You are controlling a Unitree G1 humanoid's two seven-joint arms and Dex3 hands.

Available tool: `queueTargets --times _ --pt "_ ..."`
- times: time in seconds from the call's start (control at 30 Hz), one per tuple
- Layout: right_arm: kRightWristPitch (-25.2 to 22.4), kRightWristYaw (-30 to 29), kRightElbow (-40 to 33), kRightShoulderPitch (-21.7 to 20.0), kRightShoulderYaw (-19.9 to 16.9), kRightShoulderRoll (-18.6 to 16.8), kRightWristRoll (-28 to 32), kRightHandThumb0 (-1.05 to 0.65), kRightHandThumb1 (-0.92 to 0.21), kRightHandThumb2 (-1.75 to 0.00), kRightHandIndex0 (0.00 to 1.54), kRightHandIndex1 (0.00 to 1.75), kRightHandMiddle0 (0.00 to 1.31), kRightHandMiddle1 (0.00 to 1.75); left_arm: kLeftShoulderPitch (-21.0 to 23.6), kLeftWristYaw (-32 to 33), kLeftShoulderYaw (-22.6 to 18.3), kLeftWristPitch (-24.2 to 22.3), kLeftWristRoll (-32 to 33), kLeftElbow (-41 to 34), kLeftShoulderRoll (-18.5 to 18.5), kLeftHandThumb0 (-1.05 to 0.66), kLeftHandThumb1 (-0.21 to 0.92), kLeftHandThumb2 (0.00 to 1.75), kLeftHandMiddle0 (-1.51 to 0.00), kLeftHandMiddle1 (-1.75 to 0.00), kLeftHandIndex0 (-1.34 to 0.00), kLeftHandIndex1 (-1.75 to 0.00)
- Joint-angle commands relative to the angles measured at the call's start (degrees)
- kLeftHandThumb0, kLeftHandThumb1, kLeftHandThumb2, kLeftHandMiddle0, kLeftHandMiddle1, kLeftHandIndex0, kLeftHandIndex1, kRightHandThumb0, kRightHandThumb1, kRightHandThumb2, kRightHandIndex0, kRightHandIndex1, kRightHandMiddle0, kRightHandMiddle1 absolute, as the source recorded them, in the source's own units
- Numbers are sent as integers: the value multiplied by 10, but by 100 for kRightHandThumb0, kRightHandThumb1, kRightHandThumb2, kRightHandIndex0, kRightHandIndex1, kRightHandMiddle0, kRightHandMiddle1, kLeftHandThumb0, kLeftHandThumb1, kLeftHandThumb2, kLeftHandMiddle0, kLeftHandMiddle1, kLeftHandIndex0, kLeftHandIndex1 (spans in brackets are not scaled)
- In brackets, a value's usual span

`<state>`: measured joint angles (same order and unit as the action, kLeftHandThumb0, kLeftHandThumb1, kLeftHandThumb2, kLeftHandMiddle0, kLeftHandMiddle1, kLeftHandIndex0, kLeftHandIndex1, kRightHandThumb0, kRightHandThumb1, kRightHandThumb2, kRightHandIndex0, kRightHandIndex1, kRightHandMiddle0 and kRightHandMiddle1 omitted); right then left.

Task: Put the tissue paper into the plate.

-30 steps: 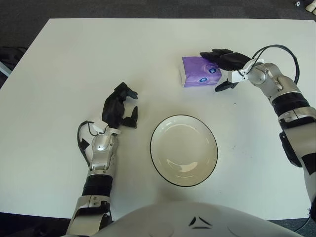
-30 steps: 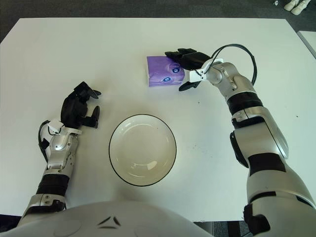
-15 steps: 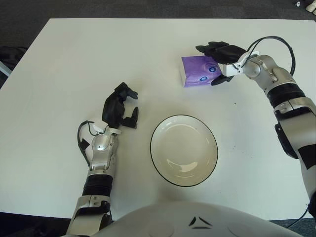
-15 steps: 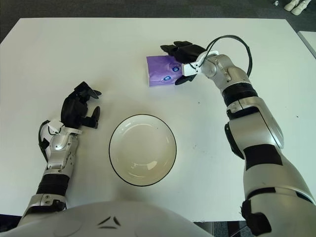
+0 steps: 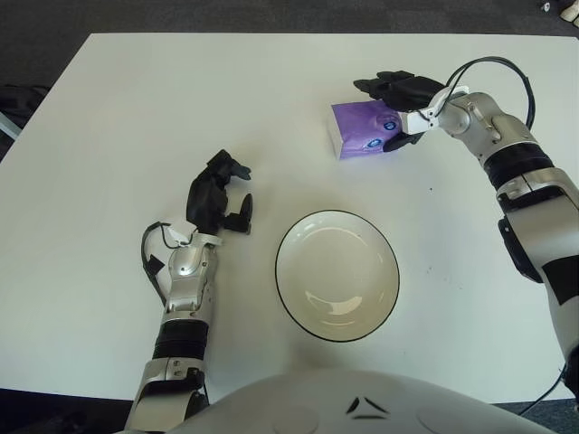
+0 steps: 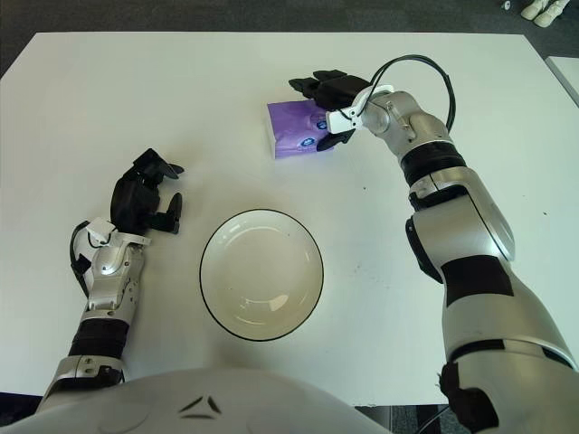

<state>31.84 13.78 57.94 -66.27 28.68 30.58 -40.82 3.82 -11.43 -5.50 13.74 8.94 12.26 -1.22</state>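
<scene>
The tissue paper is a purple pack [image 5: 358,131] lying flat on the white table, beyond the plate and a little to its right. My right hand [image 5: 378,116] reaches in from the right and straddles the pack's right end. Its black fingers [image 5: 391,87] stretch over the far edge, and the thumb [image 5: 396,141] sits against the near right corner. They are spread around the pack, not clamped on it. The white plate [image 5: 336,271] with a dark rim stands empty at the near centre. My left hand [image 5: 217,194] shows left of the plate, loosely curled and holding nothing.
A black cable [image 5: 507,72] loops above my right wrist. The table's far edge [image 5: 271,34] meets dark carpet. White table surface [image 5: 163,108] stretches between the pack, the plate and my left hand.
My right hand has slid left and farther over the pack, fingers now across its far edge and thumb tucked to its near corner. The pack has barely shifted. The left hand is unchanged.
</scene>
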Motion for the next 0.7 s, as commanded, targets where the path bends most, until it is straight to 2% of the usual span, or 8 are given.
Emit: queueTargets --times 0.0,0.27,0.67 --pt "5 13 2 -24 5 10 -7 -105 -52 -61 0 0 0 0 -40 7 8 -24 0 36 15 -1 -4 169 -86 -175 -72 -163" --pt "22 38 -8 -45 5 22 -8 -105 -53 -60 0 0 0 0 -35 2 7 -22 3 44 15 -1 -4 170 -87 -175 -70 -165" --pt "10 89 -13 -72 13 7 -9 -105 -54 -59 0 0 0 0 -26 -6 9 -11 1 57 13 -1 -5 172 -88 -175 -68 -169"
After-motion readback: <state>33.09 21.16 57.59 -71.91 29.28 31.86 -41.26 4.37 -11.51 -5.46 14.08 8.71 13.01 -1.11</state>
